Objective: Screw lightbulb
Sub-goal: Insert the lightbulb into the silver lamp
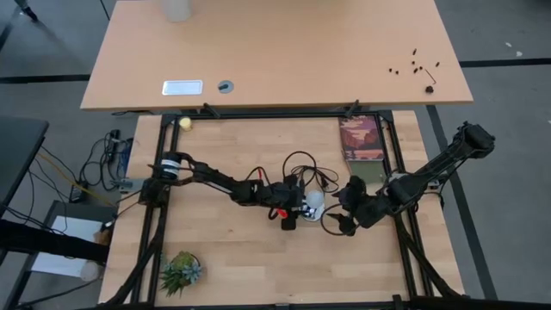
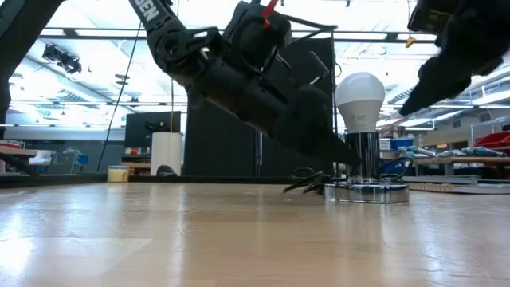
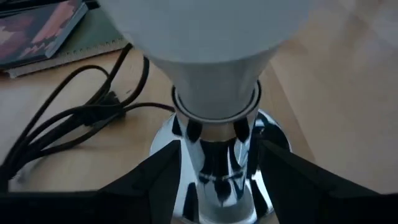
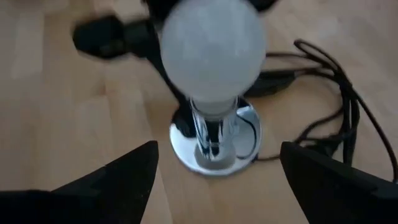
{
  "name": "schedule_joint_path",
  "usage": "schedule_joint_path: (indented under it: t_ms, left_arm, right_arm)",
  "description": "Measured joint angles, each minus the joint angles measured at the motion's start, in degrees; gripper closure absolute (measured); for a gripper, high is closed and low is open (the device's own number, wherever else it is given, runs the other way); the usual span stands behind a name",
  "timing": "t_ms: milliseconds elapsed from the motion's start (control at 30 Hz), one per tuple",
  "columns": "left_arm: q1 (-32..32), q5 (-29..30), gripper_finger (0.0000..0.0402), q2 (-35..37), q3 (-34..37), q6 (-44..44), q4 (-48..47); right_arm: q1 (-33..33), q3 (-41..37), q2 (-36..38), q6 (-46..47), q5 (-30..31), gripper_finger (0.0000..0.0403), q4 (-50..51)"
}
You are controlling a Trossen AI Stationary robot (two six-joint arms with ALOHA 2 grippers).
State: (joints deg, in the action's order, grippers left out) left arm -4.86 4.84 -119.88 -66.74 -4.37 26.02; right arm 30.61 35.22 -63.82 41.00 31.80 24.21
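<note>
The white lightbulb (image 2: 360,96) stands upright in a chrome socket (image 2: 365,159), whose round base (image 4: 214,149) rests flat on the wooden table. My left gripper (image 3: 217,152) comes in from the table's left, slanting down. Its fingers stand apart, close on either side of the socket's stem just below the bulb (image 3: 211,37). My right gripper (image 4: 214,180) hangs open on the bulb's right, above the table and clear of the bulb (image 4: 211,50). In the high view the bulb (image 1: 315,202) lies between my left gripper (image 1: 297,211) and my right gripper (image 1: 340,220). My left gripper has one finger (image 3: 158,171) on each side of the socket's chrome stem (image 3: 217,162), coming from the table's left and slanting down. Whether the fingers touch the stem I cannot tell. The socket stands upright with its base on the table.
The socket's black cord (image 3: 74,118) loops on the table behind the base. A book (image 1: 362,138) lies at the far right, a small plant (image 1: 181,271) at the near left, and a small yellow jar (image 1: 184,123) at the far left. A second table (image 1: 275,52) stands beyond.
</note>
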Motion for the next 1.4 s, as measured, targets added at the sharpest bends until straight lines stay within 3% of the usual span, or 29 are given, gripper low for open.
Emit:
schedule_joint_path:
  t_ms: [267,600,1000,1400]
  left_arm:
    - [-0.15,0.92,0.0183,5.18,-0.07,0.04,-9.18]
    - [-0.17,4.02,0.0183,10.93,-0.19,-2.14,-13.26]
    - [-0.5,5.44,0.0183,11.61,-0.22,-3.75,-13.39]
    - [-0.46,5.53,0.0184,11.61,-0.2,-5.65,-10.3]
  right_arm:
    - [0.45,-0.07,-5.65,2.81,-0.62,0.0057,-1.16]
    - [0.46,-0.07,-14.76,0.87,-0.62,0.0057,-16.23]
    - [0.57,0.13,-10.57,-0.94,4.61,0.0057,-13.39]
    - [0.36,0.13,-10.4,-3.57,4.56,0.0057,-16.52]
